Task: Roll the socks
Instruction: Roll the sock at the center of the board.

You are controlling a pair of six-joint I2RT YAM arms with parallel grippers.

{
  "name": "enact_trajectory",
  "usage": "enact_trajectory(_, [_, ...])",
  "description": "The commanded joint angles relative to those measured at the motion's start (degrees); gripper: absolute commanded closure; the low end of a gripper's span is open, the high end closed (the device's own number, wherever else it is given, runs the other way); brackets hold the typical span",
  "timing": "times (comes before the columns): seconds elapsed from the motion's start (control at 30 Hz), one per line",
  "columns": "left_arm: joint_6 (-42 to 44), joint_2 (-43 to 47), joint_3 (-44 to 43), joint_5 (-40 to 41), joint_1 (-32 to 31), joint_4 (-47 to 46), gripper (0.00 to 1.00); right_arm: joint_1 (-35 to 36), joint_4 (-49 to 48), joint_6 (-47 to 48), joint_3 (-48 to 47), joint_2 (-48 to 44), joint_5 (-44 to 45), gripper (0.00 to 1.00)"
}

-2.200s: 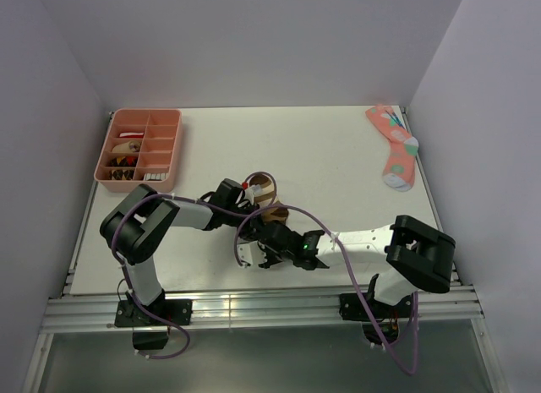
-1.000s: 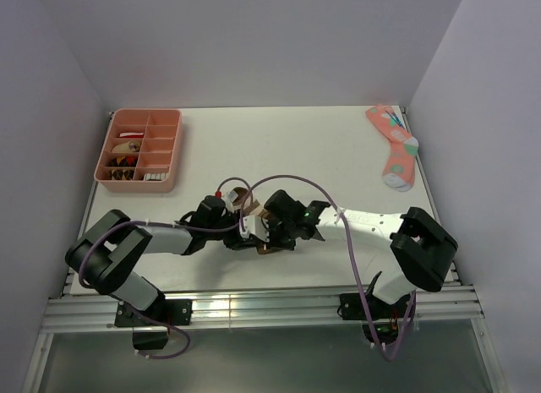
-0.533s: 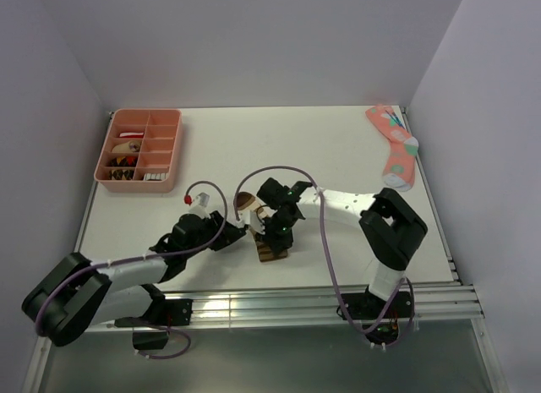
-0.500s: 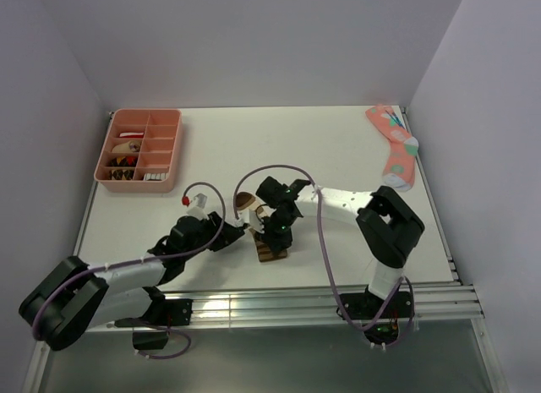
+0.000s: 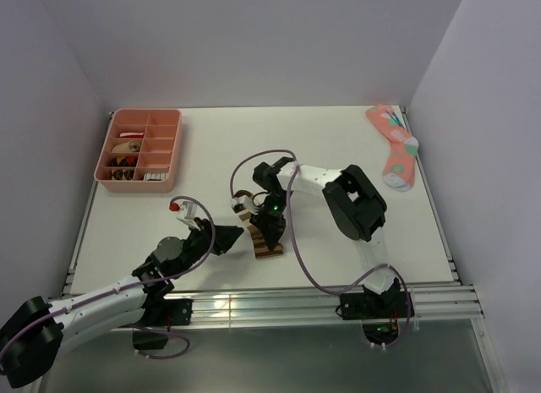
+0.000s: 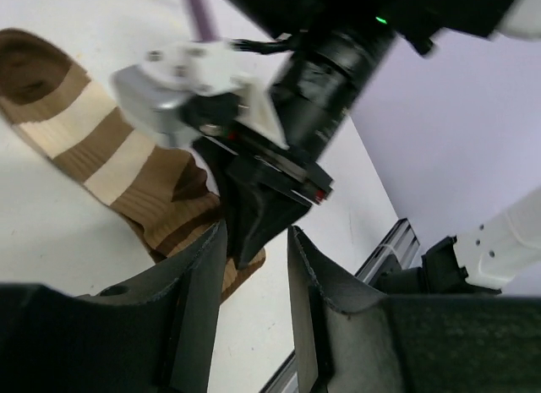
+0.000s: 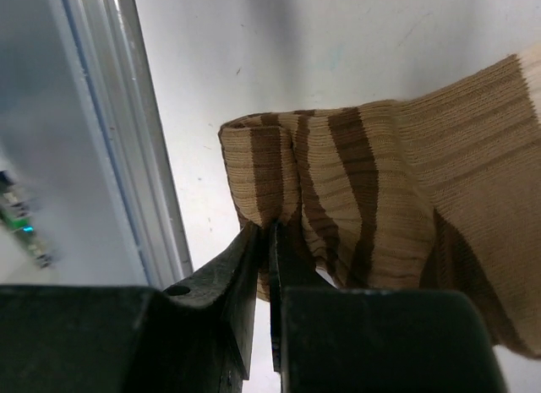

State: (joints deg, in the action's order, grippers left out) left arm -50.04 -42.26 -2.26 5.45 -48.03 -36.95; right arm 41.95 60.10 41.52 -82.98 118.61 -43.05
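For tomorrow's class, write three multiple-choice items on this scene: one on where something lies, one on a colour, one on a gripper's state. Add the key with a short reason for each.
1. Where on the table does the pink sock lie?
A. near left corner
B. far right corner
C. centre, between the arms

2. Which colours are on the striped sock at the right gripper?
A. brown and tan
B. blue and white
C. red and green

3. How is the right gripper?
A. wide open, touching nothing
B. shut on the striped sock
C. out of every view

Key:
1 B: the top view shows it by the far right edge.
2 A: the right wrist view shows brown and tan bands.
3 B: it is closed, with a fold of the sock pinched in it.
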Motion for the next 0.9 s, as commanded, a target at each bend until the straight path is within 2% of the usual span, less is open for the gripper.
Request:
enact_trajectory(0.0, [7.8,0.7,3.6,0.1,-1.4,-1.7,0.6,-0.7,8.3,1.2,-5.3,4.2,-3.8,0.87])
enact_trajectory(0.13, [11.6,-5.4,2.7,-1.2,-2.7,-4.3,0.61,-0.9,10.4,0.2,-8.6,7.6,-3.3,0.87])
enact_trajectory(0.2, [12.6,-9.3,-0.4,-2.5,-3.5,-5.7,0.61,-0.9,12.1,-0.2,-10.5,9.4,-3.4,0.87])
enact_trajectory(0.3, [15.8,-21.0,-4.2,-4.2,-5.1,-8.2,0.6,-1.0,14.4,-1.0,-13.2,11.6,-4.0,0.87])
enact_trajectory(0.4, [16.0,-26.8,-5.4,-4.1,-6.6,-13.6,0.59,-1.2,15.5,-2.0,-14.4,13.3,-3.9,0.87])
enact_trajectory(0.47, [16.2,-28.4,-5.6,-4.0,-7.0,-16.7,0.58,-1.2,16.1,-1.6,-14.4,13.7,-3.9,0.87])
enact_trajectory(0.7, [19.8,-32.3,-9.7,-4.9,-7.7,-14.7,0.57,-1.3,17.4,-1.0,-14.6,14.7,-4.1,0.87])
enact_trajectory(0.87, [21.2,-36.4,-12.4,-8.4,-8.0,-15.0,0.59,-1.4,18.5,-0.8,-15.6,15.6,-4.3,0.87])
